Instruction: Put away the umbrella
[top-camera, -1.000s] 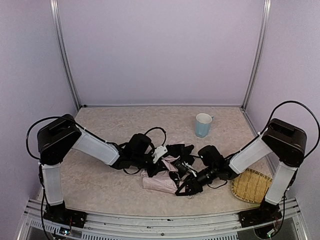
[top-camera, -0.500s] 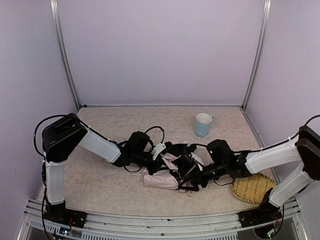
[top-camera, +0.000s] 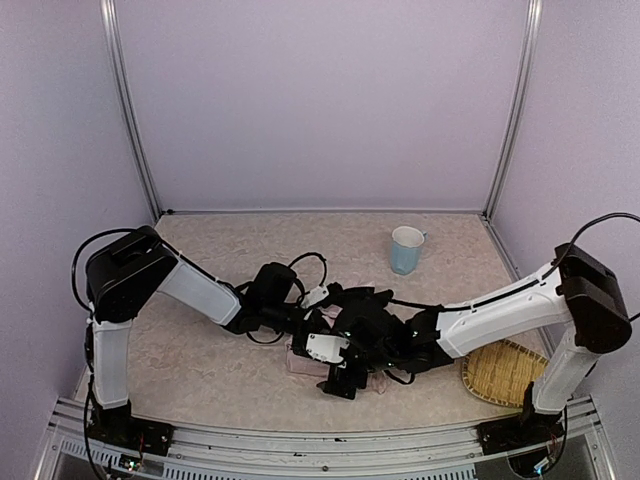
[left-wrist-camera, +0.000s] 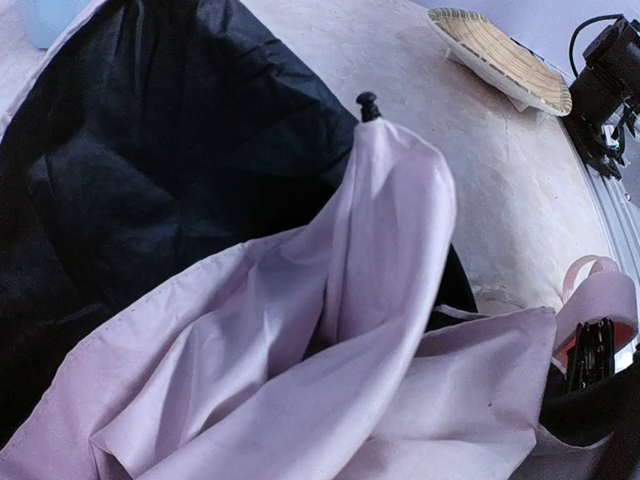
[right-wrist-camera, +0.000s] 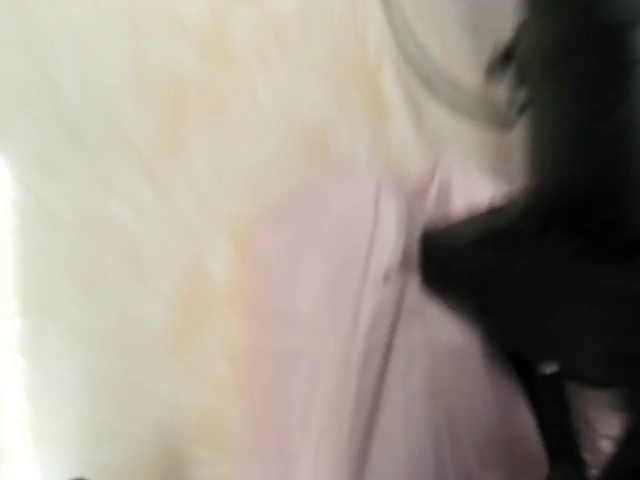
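The umbrella (top-camera: 308, 360) lies crumpled mid-table, pale pink outside with black lining (left-wrist-camera: 150, 170). Its pink folds (left-wrist-camera: 330, 380) fill the left wrist view and hide the jaws there. A black rib tip (left-wrist-camera: 369, 100) pokes up, and a pink strap loop (left-wrist-camera: 588, 268) shows at the right. My left gripper (top-camera: 306, 318) is buried in the umbrella's left side, shut on the fabric. My right gripper (top-camera: 338, 384) reaches across to the umbrella's front edge, its fingers apart and nothing seen between them. The right wrist view is blurred: pink cloth (right-wrist-camera: 330, 330) beside a dark shape.
A light-blue cup (top-camera: 406, 250) stands behind the umbrella to the right. A woven bamboo tray (top-camera: 503, 370) lies at the near right by the right arm's base. Purple walls enclose the table on three sides.
My right arm has moved a little left at the umbrella's front edge, and its jaws have spread. The left arm has barely shifted.
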